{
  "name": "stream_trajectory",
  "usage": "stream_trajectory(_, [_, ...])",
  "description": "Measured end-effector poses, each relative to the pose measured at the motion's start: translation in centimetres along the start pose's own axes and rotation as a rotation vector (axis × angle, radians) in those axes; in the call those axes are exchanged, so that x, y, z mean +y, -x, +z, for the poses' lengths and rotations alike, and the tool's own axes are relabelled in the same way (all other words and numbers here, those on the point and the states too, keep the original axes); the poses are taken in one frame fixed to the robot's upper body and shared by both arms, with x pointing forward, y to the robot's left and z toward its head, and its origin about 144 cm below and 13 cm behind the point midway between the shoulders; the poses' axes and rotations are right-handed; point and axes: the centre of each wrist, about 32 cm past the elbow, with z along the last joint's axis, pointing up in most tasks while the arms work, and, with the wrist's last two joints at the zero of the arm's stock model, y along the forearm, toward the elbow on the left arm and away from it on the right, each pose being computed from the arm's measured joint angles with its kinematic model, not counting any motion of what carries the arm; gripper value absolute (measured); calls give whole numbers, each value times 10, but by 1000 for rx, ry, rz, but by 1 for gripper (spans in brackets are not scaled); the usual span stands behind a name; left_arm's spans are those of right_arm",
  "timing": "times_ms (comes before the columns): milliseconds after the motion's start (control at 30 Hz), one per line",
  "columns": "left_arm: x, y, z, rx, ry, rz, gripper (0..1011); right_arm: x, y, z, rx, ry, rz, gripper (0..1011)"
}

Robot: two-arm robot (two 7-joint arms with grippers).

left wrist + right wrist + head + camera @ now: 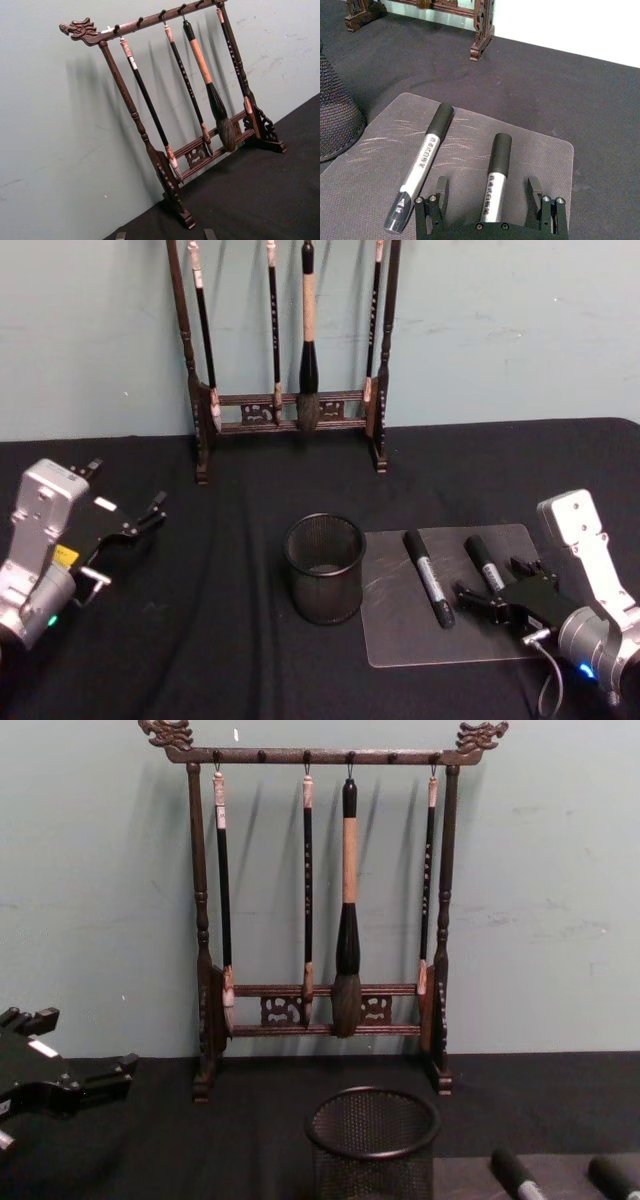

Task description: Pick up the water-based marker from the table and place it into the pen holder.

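Right gripper (487, 186): low over the near right part of the mat, jaws spread wide. One finger sits on each side of the right marker's near end with a gap on both sides, and it grips nothing.
Right marker (485, 562): lies flat on the mat, black cap pointing to the far side, grey printed barrel running back between the open fingers.
Left marker (428, 578): lies flat on the same mat, just left of the right marker and close to parallel with it, the two apart. Its cap also points far, and it is clear of the gripper.
Mat (400, 635): a scuffed grey sheet, flat on the table to the right of centre.
Pen holder (323, 568): a round black mesh cup, upright on the table just left of the mat. It is near the left marker but not touching it.
Left gripper (152, 515): raised over the left side of the table, well apart from the markers, jaws parted and holding nothing.
Brush rack (320, 1010): dark carved wood, standing at the far edge against the pale wall with four brushes (347, 920) hanging from its top bar.
Table (200, 640): covered in black cloth.
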Motion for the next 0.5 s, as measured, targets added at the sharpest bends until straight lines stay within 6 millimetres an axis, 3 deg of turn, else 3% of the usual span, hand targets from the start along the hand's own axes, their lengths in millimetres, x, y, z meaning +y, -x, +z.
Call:
stream_trajectory(200, [0, 0, 0, 0, 0, 0, 1009, 0, 0, 0, 0, 0, 0, 1002])
stream_trajectory(233, [0, 0, 0, 0, 0, 0, 1009, 0, 0, 0, 0, 0, 0, 941])
stream_trajectory(267, [0, 0, 0, 0, 0, 0, 1009, 0, 0, 0, 0, 0, 0, 941])
stream_trajectory(300, [0, 0, 0, 0, 0, 0, 1009, 0, 0, 0, -1, 0, 0, 864])
stream_trajectory(400, [0, 0, 0, 0, 0, 0, 1009, 0, 0, 0, -1, 0, 0, 835])
stream_trajectory(433, [0, 0, 0, 0, 0, 0, 1009, 0, 0, 0, -1, 0, 0, 741])
stream_trajectory(500, [0, 0, 0, 0, 0, 0, 1009, 0, 0, 0, -1, 0, 0, 663])
